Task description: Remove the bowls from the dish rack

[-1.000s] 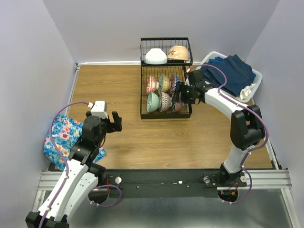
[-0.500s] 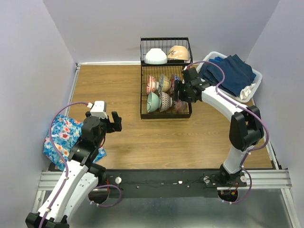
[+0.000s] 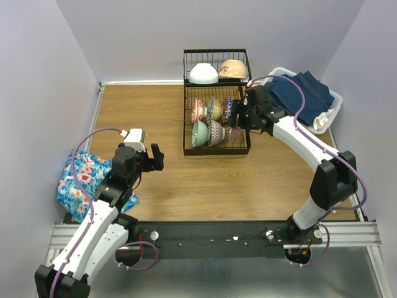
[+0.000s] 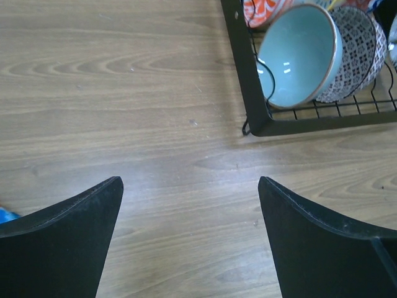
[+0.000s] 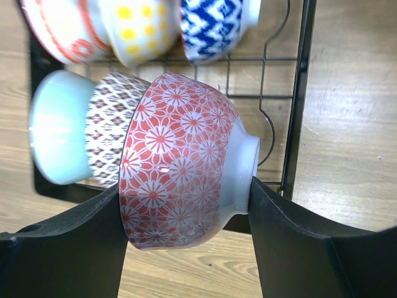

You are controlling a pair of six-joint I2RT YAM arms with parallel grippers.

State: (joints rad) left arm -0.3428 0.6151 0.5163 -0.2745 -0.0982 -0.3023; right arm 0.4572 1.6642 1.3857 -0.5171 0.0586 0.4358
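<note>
The black wire dish rack (image 3: 217, 149) stands at the back middle of the table. Its raised shelf holds a white bowl (image 3: 203, 73) and a beige bowl (image 3: 232, 68). The lower tray holds red/orange (image 3: 198, 110), olive-yellow (image 3: 214, 108), blue-zigzag (image 3: 228, 107), mint (image 3: 199, 132) and brown-patterned (image 3: 214, 131) bowls on edge. My right gripper (image 5: 186, 214) is shut on a red flower-patterned bowl (image 5: 180, 161), held on edge at the rack's right front corner. My left gripper (image 4: 189, 183) is open and empty over bare wood, left of the rack's front corner (image 4: 248, 81).
A white plastic basket (image 3: 335, 102) of blue cloths stands right of the rack, behind my right arm. A blue floral cloth (image 3: 77, 180) lies at the table's left edge under my left arm. Walls close in the back and both sides.
My right gripper has shifted slightly right and back, and the red flower bowl has come up with it. My left gripper has moved a little to the right, toward the rack.
</note>
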